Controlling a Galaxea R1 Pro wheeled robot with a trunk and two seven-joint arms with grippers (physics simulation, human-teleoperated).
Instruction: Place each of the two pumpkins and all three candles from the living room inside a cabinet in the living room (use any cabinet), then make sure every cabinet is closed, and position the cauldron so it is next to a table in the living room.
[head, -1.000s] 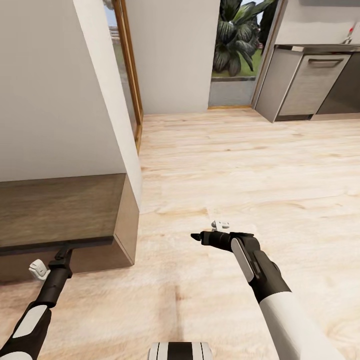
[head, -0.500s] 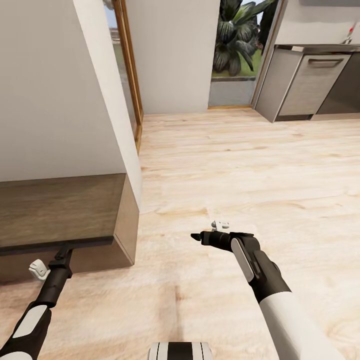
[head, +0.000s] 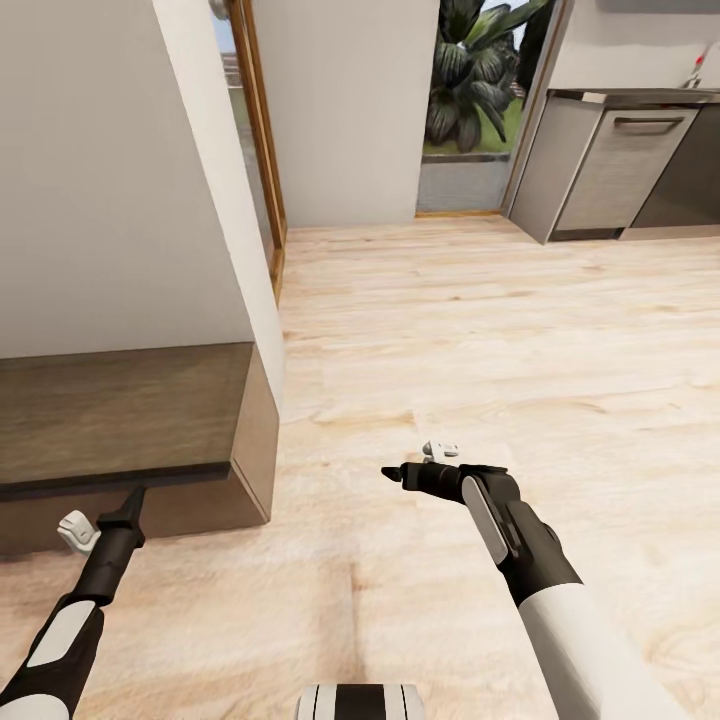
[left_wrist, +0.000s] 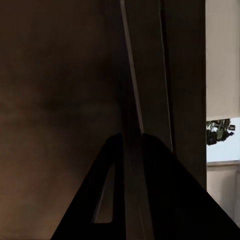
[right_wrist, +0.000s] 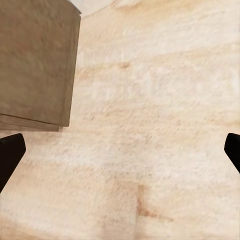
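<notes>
head view | left jaws (head: 133, 495) nearly closed at cabinet (head: 120, 420) front edge | right jaws (right_wrist: 120, 150) wide, beside cabinet

Low dark-brown wooden cabinet (head: 120, 420) at nine o'clock in the head view, set against the white wall, flat top with dark front edge, end panel facing the pale floor, front apparently shut; corner visible from the right wrist (right_wrist: 37, 65).

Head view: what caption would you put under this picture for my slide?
Left gripper at the closed cabinet's front edge, right gripper over bare floor.
</notes>
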